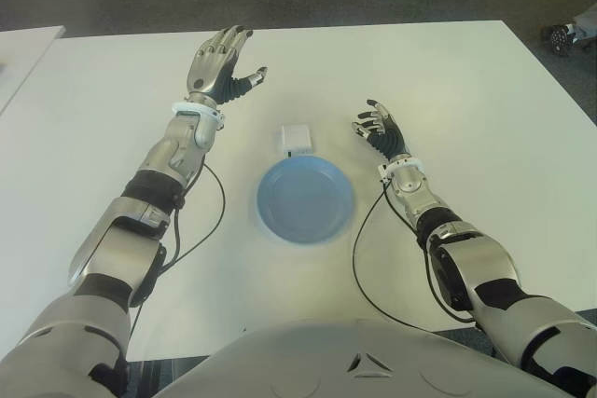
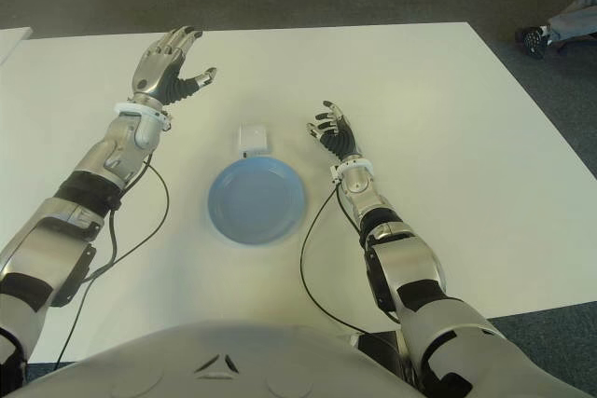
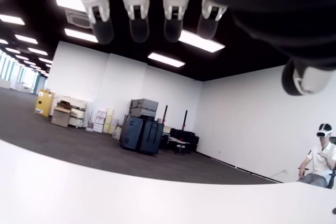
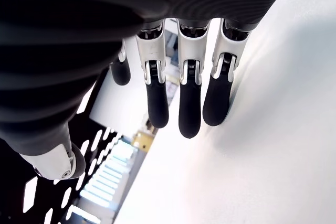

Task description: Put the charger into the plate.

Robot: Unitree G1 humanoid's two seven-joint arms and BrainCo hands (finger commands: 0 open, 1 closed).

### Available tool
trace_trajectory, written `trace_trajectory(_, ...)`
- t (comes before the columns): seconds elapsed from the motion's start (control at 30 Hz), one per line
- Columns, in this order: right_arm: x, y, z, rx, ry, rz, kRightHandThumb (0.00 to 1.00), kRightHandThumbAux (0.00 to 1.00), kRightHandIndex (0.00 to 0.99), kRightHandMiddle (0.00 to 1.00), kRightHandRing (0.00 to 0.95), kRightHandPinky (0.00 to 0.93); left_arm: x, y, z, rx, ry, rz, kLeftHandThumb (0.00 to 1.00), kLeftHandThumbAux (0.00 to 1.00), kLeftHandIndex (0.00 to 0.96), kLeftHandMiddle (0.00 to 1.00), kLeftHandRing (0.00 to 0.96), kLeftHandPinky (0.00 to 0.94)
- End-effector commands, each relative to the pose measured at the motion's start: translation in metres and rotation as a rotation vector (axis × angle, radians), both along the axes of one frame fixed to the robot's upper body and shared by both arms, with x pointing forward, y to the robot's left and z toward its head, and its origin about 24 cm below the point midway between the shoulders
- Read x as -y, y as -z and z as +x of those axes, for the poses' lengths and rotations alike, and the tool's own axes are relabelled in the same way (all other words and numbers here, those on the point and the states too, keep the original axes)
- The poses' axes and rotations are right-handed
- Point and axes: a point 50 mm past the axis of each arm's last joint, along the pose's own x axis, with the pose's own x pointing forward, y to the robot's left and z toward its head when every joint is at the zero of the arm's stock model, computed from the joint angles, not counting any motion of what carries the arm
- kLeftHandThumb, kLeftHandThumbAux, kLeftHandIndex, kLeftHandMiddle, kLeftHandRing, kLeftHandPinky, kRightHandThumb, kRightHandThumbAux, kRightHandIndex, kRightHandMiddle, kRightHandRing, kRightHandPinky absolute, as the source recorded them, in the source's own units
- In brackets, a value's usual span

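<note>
White table (image 1: 448, 72), dark carpet behind; both my hands up and empty.
Charger (image 1: 297, 139) sits on the table to the left of my right hand (image 1: 378, 128), just beyond the blue plate (image 1: 306, 200), not in it. Right hand's fingers (image 4: 189, 103) loosely extended, holding nothing. My left hand (image 1: 220, 64) is farther out, left of the charger, fingers spread, nothing in it.

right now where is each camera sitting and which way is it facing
Left eye: on the head, looking down at the table; both arms, charger, plate.
Right eye: same scene, a little to the right.
Left wrist: on the left arm, facing out past the open left robot hand into the room.
Right wrist: past the open right robot hand, along the tabletop.
Both eyes share everything.
</note>
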Motion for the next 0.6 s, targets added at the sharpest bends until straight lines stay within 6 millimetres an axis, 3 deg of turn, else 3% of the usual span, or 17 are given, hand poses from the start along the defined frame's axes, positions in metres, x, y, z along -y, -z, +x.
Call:
trace_trajectory(0.03,-0.007,0.057,-0.043,-0.304,-0.040,-0.065,0.559,0.593,0.107,0.318,0.342,0.349,-0.002,0.006,-0.005,-0.033,-0.005,-0.014,0.150,0.272,0.000,0.018,0.000,0.006)
trace_trajectory(0.6,-0.006,0.057,-0.043,-0.307,-0.051,-0.066,0.584,0.578,0.144,0.334,0.334,0.308,0.010,0.017,-0.014,-0.094,0.077,-0.029,0.180,0.280,0.000,0.012,0.000,0.019)
